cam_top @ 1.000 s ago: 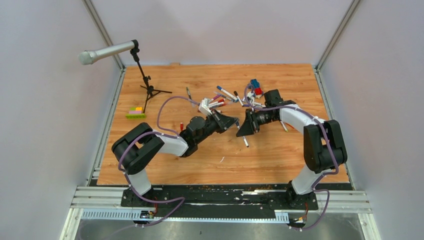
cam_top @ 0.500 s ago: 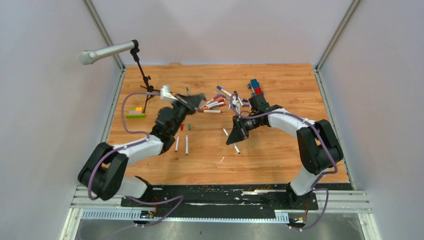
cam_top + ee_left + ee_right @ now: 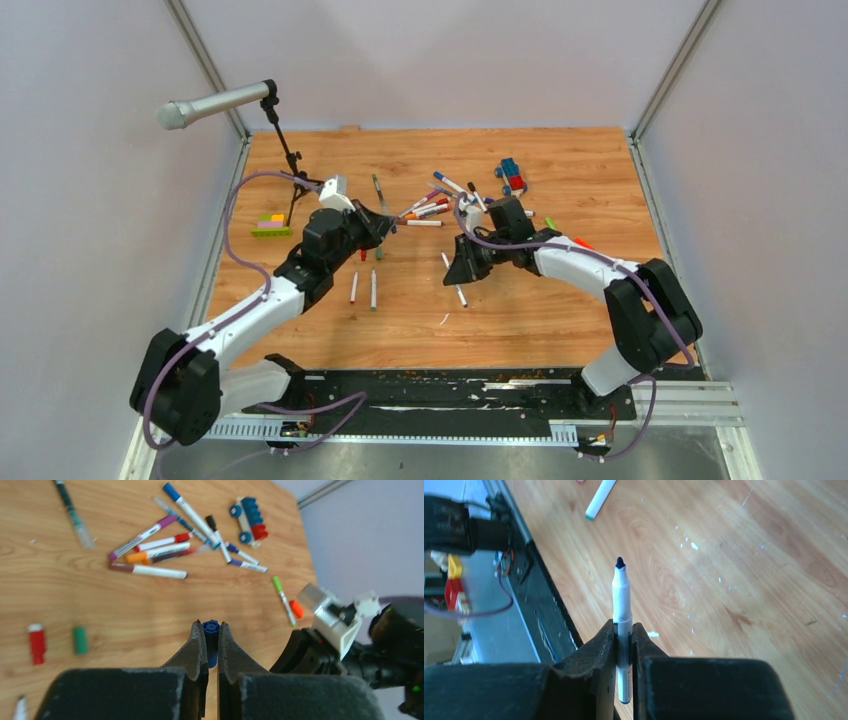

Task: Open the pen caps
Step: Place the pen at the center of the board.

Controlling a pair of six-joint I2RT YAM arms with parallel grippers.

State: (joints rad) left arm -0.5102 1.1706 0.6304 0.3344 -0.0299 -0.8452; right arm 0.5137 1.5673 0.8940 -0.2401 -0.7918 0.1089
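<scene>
Where the left pincer (image 3: 210, 626) pinches, a blue cap (image 3: 210, 644) sits.

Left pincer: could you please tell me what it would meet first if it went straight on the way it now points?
Most likely bare table, far ahead of the left pincer and its blue cap, beyond the pens; depth is hard to judge from the wrist view.

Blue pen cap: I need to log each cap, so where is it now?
In the left wrist view, the small blue plastic pen cap sits pinched in the left hand, low centre, right of the loose green plastic cap.
</scene>
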